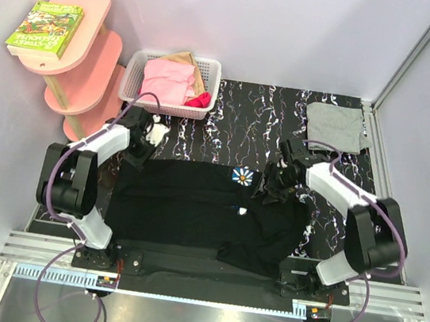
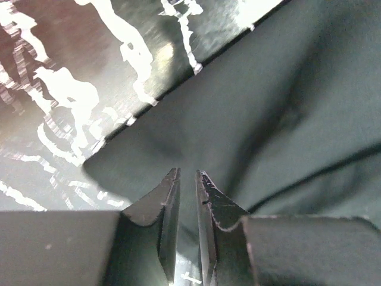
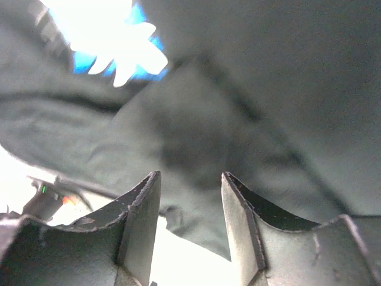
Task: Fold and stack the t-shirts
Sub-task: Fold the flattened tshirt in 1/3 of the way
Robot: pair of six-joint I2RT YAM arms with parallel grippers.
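Two claws at black shirt (image 1: pixel 193 206): my left claw (image 2: pixel 187 176) nearly closed over its edge, right claw (image 3: pixel 190 179) half open over cloth; marbled table (image 1: pixel 245 117), grey shirt (image 1: pixel 333 126) upper right.

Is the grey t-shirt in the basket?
No, the grey t-shirt lies on the table at far right; the basket holds pink clothes.

Left arm (image 1: pixel 99 145) jaws pinched narrow, right arm (image 1: pixel 336 186) jaws apart

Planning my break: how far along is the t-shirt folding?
Done: the grey t-shirt lies folded at the far right. In hand: the black t-shirt is mostly spread out, with the left gripper nearly closed over its far-left corner and the right gripper open over it. Left: finish folding, then stack.
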